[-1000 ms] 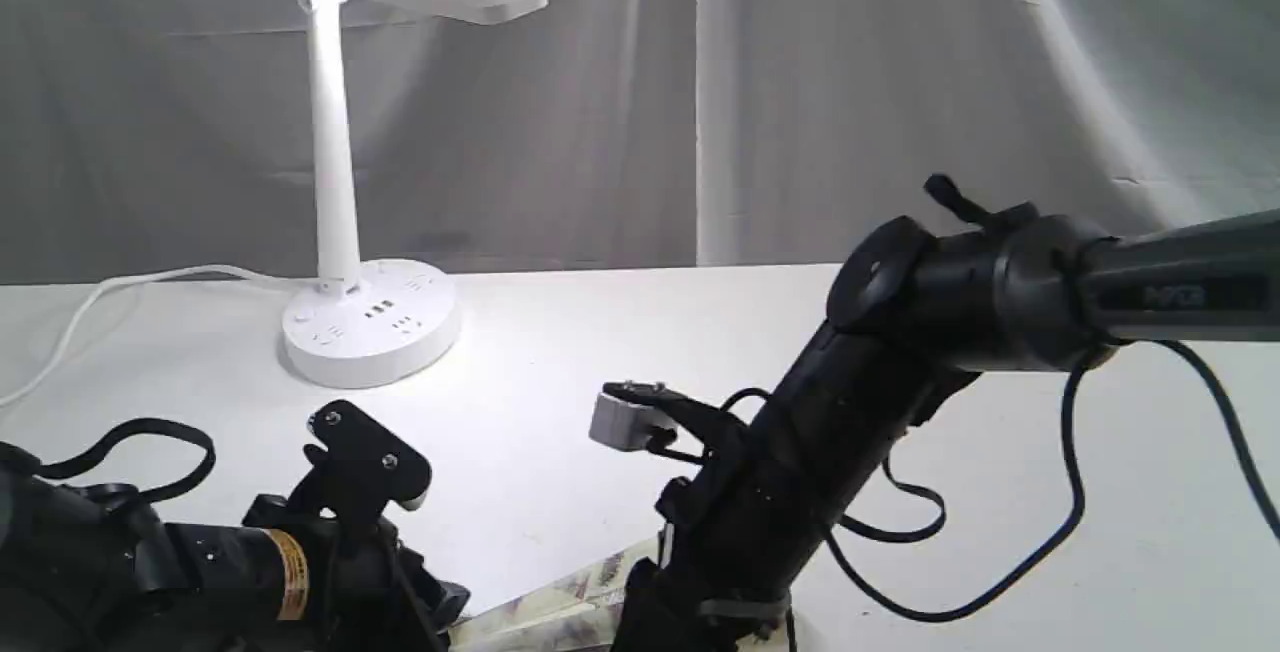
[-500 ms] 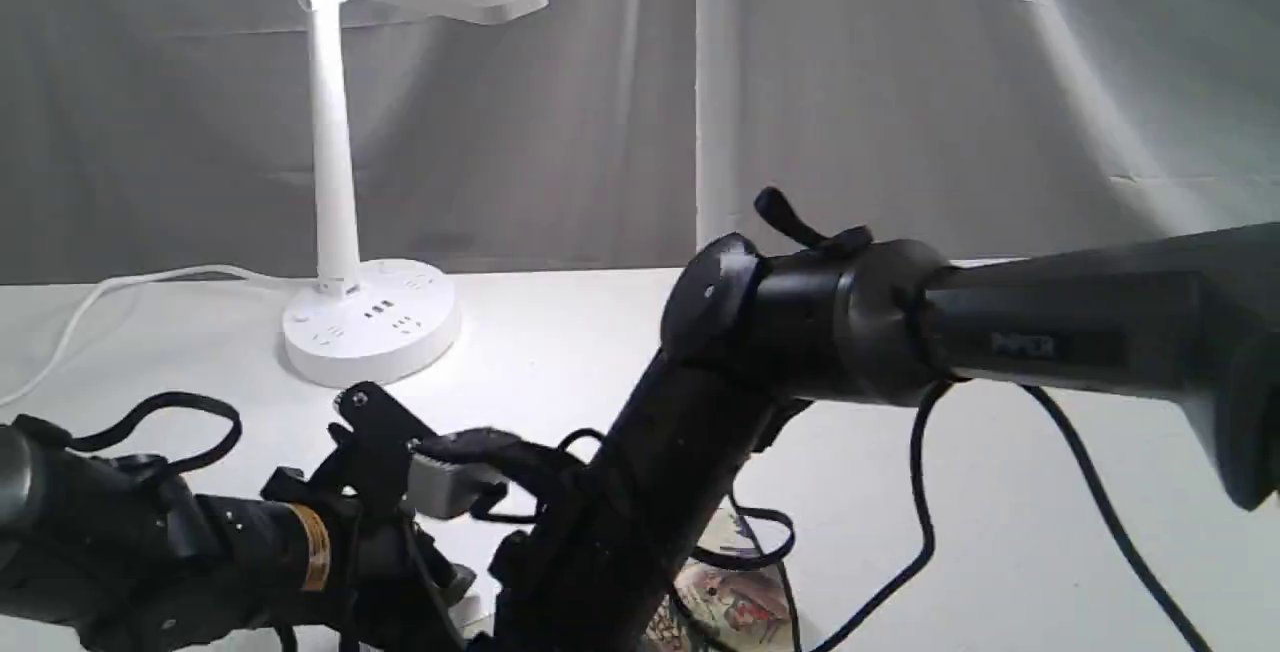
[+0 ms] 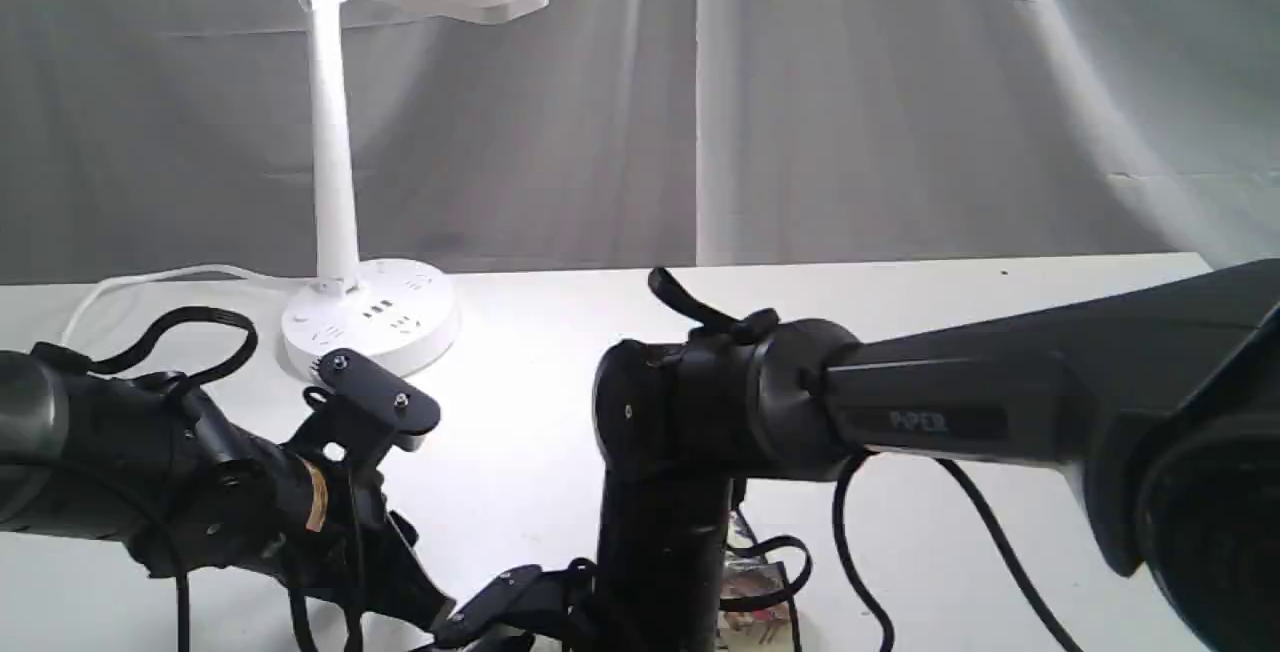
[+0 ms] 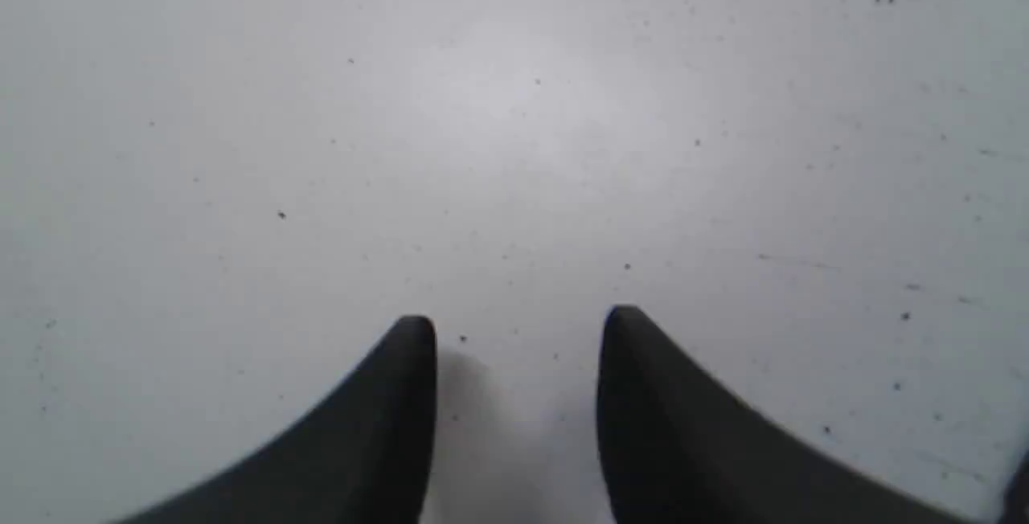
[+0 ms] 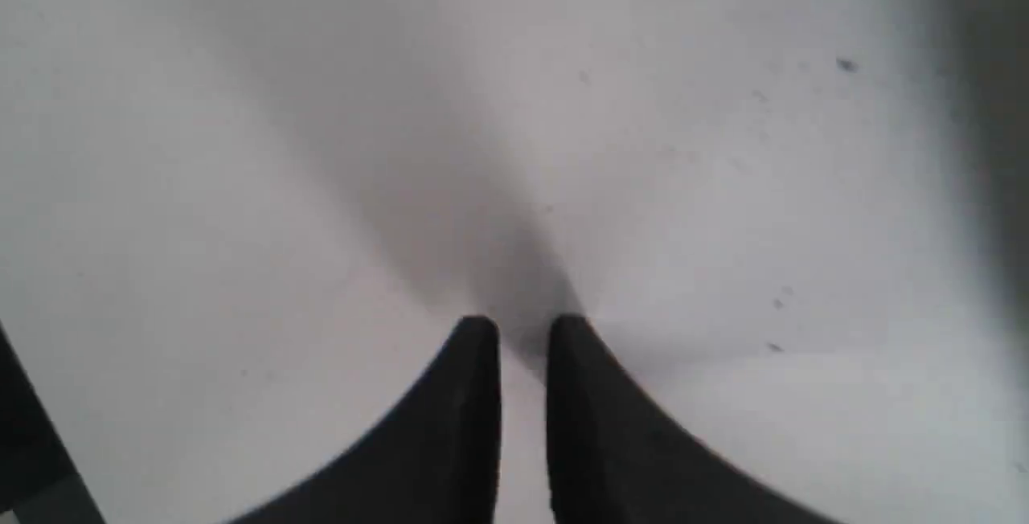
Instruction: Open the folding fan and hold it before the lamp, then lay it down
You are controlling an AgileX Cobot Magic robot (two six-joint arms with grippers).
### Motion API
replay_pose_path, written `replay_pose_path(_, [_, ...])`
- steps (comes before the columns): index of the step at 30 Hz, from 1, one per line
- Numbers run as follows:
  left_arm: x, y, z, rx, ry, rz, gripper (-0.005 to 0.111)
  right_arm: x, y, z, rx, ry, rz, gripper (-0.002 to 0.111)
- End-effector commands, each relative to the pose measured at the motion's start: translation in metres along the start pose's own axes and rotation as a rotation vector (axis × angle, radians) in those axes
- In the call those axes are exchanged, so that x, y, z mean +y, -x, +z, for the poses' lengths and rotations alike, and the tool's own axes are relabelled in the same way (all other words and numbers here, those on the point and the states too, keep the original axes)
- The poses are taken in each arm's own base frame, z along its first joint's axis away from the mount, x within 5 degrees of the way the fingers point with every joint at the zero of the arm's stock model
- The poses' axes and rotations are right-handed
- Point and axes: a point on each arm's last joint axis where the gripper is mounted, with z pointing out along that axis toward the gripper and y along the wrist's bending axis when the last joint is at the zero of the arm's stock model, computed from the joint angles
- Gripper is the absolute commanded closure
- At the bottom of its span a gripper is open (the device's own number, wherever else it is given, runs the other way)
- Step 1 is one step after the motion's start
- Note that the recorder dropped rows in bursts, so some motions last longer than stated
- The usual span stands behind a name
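folding fan [image 3: 756, 596] mostly hidden, apparently behind right arm [image 3: 950, 412]

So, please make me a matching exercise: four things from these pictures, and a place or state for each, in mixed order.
1 lamp
2 fan
3 left pincer
4 right pincer

A narrow gap, empty
B upright, back left
C partly open, empty
D mostly hidden by right arm

Pairs: 1-B; 2-D; 3-C; 4-A

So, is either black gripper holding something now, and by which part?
Nothing is held. The left gripper is open over the white table; the right gripper shows a narrow empty gap. The cream painted folding fan lies on the table.
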Motion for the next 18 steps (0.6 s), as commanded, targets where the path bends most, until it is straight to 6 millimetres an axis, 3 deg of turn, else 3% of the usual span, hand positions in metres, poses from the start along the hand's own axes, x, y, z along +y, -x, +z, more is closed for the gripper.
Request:
replay_pose_path(1, [0.0,-0.004,0.002,0.039,0.005,-0.023,0.072,-0.02,-0.009,-0.003,0.063,-0.125,0.086,0.102])
replay_pose_path(10, [0.0,-0.004,0.002,0.039,0.005,-0.026,0.072,-0.066,-0.033,-0.021,-0.002,-0.195,0.242,0.106])
replay_pose_path(18, [0.0,-0.004,0.002,0.039,0.005,-0.026,0.072,-0.116,-0.039,-0.042,-0.273,-0.396,0.294,0.106])
